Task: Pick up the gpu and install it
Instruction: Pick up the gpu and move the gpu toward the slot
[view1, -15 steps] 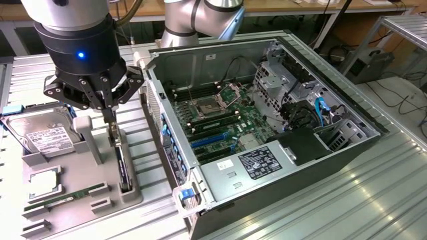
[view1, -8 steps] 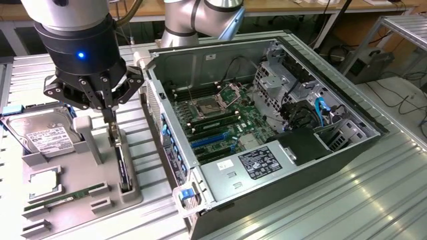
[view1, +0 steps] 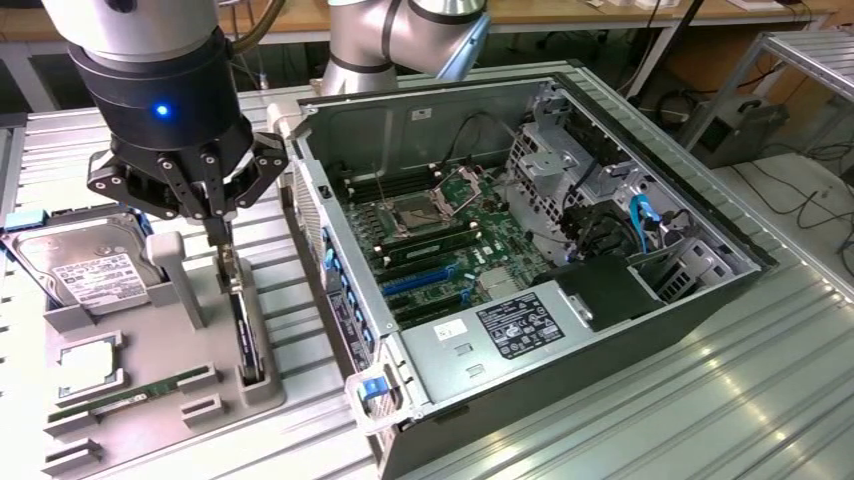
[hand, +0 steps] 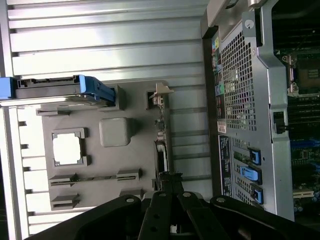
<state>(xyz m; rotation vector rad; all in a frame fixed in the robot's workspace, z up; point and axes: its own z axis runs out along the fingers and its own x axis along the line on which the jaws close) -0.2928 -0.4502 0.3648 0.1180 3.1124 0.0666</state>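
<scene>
The gpu (view1: 244, 330) is a thin black card standing on edge in a slot of the grey holder tray (view1: 174, 405), to the exterior view's left of the open computer case (view1: 694, 215). My gripper (view1: 220, 250) hangs straight above it, fingers shut above the card's upper edge near its far end. In the wrist view the gpu (hand: 161, 145) runs edge-on away from the gripper (hand: 167, 182), whose black fingers meet over it. The blue expansion slots (view1: 420, 282) on the motherboard lie bare inside the case.
The tray also holds a silver hard drive (view1: 87, 265) with a white label, a green memory stick (view1: 134, 388) and a square chip (view1: 87, 360). The case's perforated rear wall (hand: 240, 75) stands close beside the tray. Ribbed metal table (view1: 747, 400) surrounds everything.
</scene>
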